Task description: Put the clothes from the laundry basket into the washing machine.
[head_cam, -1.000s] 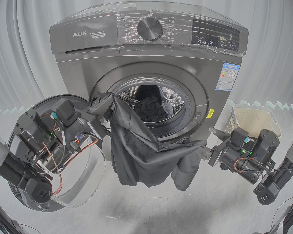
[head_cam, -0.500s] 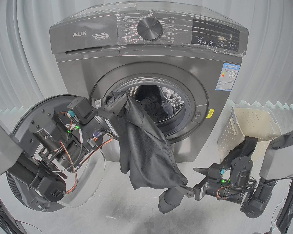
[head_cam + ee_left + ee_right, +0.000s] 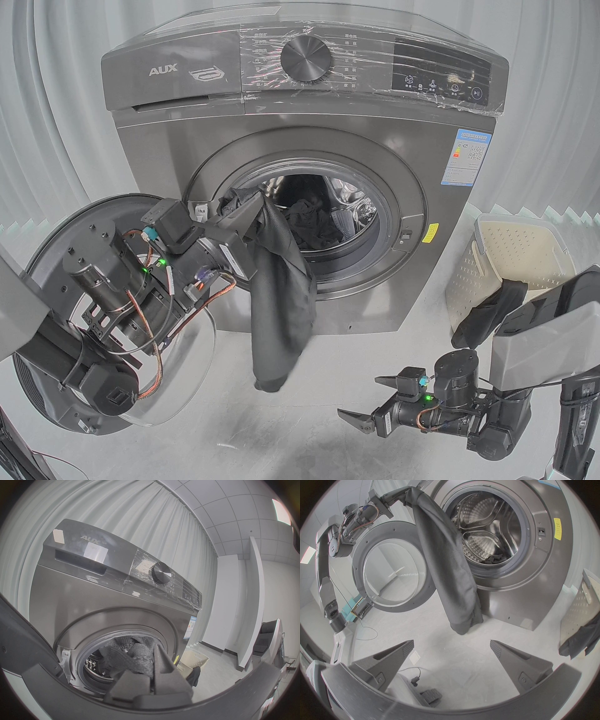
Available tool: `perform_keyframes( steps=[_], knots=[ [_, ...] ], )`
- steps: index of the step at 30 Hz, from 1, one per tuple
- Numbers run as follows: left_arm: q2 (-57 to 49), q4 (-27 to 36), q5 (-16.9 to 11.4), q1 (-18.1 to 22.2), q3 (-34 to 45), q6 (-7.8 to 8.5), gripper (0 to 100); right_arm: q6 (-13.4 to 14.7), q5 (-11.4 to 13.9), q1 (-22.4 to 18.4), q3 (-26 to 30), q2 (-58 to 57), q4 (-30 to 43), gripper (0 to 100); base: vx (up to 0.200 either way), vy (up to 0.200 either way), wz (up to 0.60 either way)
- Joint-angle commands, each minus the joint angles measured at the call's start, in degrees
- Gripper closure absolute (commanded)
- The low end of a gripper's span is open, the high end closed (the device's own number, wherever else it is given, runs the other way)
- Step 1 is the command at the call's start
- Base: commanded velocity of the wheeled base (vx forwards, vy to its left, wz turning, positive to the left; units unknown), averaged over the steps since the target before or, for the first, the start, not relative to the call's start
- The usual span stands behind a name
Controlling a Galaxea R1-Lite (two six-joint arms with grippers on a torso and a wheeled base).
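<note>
A staged test room or robotics lab, not a home laundry. A grey front-loading washing machine [image 3: 175, 144] stands alone on a smooth pale floor [image 3: 281, 437], with protective plastic film [image 3: 350, 69] over its control panel. Pale pleated curtains [image 3: 50, 125] hang behind it. There is a tiled office ceiling [image 3: 237, 514] with a flat light panel [image 3: 281, 511], a white partition [image 3: 256, 605], and a loose cable [image 3: 367, 633] on the floor.

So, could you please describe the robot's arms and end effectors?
The left end effector and right end effector are dark grey with wedge-shaped fingers. Their wrists carry black cylindrical motors, orange cables and green lights; upper links wear pale grey shells.
</note>
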Motion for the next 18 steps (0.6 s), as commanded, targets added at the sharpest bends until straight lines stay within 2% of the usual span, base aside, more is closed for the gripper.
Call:
perform_keyframes(
  steps=[1,4,7,18],
  knots=[
    [0.0,0.1,0.1,-1.2,0.0,-0.01,100,0.1,-0.2,0.2,-7.1,2.1,-0.1,0,0.000,0.000,0.00],
    [0.1,0.2,0.1,-1.9,0.0,0.08,100,0.0,-0.6,0.2,-13.0,2.0,0.0,0,0.000,0.000,0.00],
    [0.2,0.9,0.1,-2.5,0.0,0.16,100,0.3,-2.7,0.4,-18.0,2.1,0.0,0,0.000,0.000,0.00],
    [0.2,2.9,0.0,-3.3,-0.9,0.34,100,0.9,-3.4,0.9,-33.0,7.0,2.0,0,0.000,0.000,0.00]
  ],
)
